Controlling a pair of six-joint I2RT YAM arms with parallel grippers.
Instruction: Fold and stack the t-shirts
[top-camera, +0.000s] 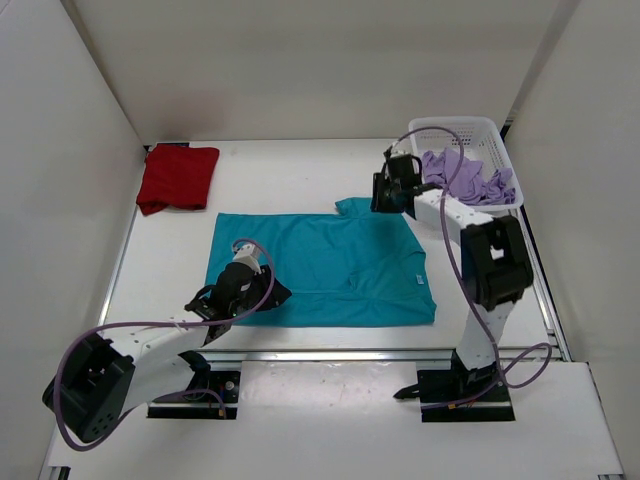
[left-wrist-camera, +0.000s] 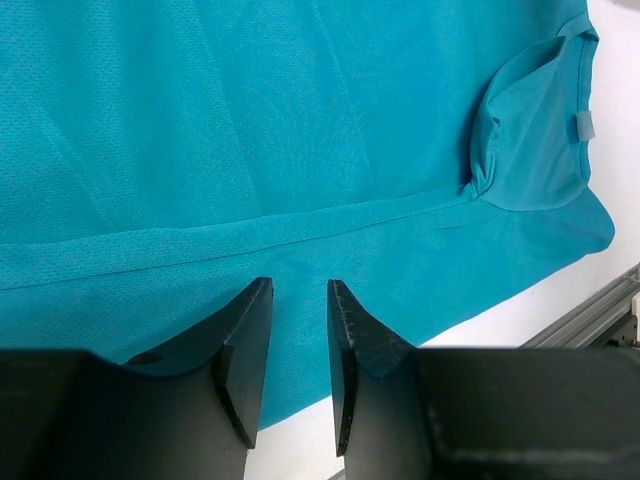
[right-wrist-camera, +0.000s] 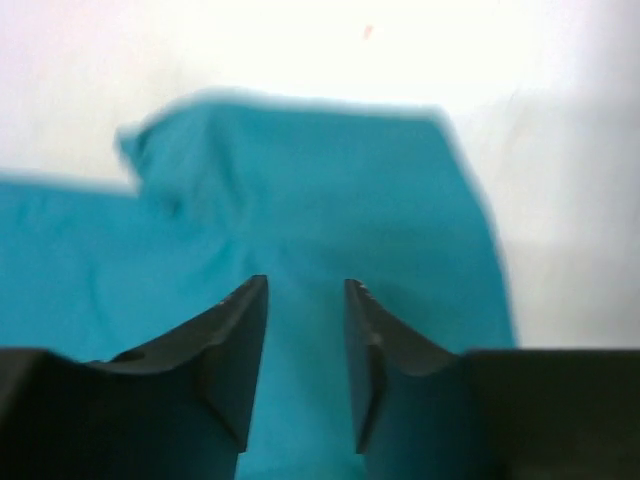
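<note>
My flat white bench (top-camera: 300, 170) sits boxed in by 3 plain white walls (top-camera: 300, 60), evenly lit, aluminium rails (top-camera: 330, 354) along its edges.

Close on the teal shirt (left-wrist-camera: 250, 130): matt cloth, a fine pinhole knit, stitched seam across it. The red shirt (top-camera: 178, 177) is matt cloth too, and the lavender shirt (top-camera: 470, 180) soft cloth. The basket (top-camera: 497, 145) is white plastic mesh. The counter (top-camera: 290, 170) is smooth, white, matt. The left tool (left-wrist-camera: 300, 295) is matt black plastic. The edge rail (left-wrist-camera: 590, 315) is dull metal.

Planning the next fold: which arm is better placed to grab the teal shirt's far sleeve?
Right. The right gripper hangs open directly over that sleeve of the teal shirt; the left gripper is across the cloth at the near edge.
</note>
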